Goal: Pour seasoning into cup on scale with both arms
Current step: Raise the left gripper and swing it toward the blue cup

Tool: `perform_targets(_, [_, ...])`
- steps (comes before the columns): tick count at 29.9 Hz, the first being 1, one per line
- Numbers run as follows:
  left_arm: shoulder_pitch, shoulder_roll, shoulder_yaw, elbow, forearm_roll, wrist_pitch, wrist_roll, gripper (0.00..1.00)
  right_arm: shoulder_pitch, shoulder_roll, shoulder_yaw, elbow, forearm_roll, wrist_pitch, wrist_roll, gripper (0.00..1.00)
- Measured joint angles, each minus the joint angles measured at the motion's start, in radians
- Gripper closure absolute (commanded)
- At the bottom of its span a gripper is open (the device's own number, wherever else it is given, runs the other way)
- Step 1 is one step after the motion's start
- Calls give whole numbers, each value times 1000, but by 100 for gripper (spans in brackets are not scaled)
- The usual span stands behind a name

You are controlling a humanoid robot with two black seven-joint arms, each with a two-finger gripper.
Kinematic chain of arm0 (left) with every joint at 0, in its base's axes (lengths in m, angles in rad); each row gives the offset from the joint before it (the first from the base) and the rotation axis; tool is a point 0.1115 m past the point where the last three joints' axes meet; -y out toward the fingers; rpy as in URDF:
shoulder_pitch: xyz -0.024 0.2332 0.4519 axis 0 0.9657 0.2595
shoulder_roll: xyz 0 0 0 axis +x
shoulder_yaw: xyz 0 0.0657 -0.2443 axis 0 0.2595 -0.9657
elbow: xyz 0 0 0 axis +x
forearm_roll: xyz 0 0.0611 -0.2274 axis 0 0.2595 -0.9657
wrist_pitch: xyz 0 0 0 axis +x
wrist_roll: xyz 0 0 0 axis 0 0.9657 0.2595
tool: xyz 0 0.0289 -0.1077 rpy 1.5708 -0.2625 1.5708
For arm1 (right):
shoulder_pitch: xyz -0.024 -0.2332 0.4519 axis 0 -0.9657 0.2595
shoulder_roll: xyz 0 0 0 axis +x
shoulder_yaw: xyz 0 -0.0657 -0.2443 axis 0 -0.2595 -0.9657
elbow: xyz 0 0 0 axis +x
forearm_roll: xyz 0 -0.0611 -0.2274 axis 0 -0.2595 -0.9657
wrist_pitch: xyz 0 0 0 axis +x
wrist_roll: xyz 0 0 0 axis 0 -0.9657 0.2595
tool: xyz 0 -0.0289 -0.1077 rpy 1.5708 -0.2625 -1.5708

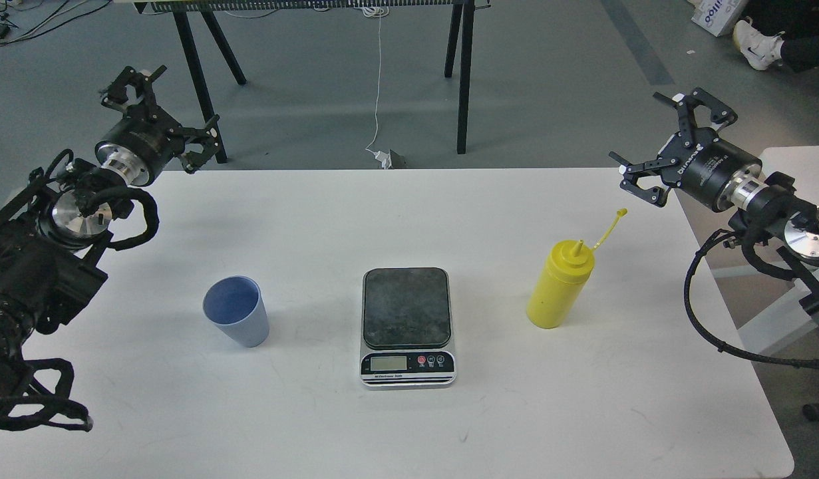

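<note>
The yellow squeeze bottle point(559, 287) stands upright on the white table point(409, 426), right of centre, its small cap point(621, 213) held out on a thin tether. The light-blue cup point(236, 320) stands upright and empty left of centre. The scale point(407, 326) lies between them with nothing on its dark plate. My left gripper point(162, 113) is open and empty, held high over the table's far left corner, well behind the cup. My right gripper point(670, 143) is open and empty, held above the far right edge, behind and right of the bottle.
Black trestle legs point(464, 80) and a white cable point(378, 86) with a plug stand on the grey floor beyond the table. A second white surface point(802, 166) is at the right. A person's shoe point(755, 43) shows at the top right.
</note>
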Motion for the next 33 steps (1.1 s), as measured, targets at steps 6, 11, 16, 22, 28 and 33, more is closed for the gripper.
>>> perform_targets(6, [-2,4,-14,17,-69,0,-4,0,0,25,2,-28,0,0,-8,0])
perform_targets(11, [-27,-2,-17,18,-71,0,-141,0,1,28,22,-29,0,0,-9,0])
perform_targets(16, [-76,6,15,19,-42,0,-344,0,4,34,47,-26,1,0,-10,0])
perform_targets(22, [-136,101,199,34,227,0,-407,0,7,35,49,-26,1,0,-10,0])
perform_targets(28, [-191,221,452,16,606,-1,-461,0,10,35,43,-27,2,0,-10,0])
perform_targets(33, [-312,270,653,-14,925,0,-463,0,8,34,39,-28,2,0,-10,0])
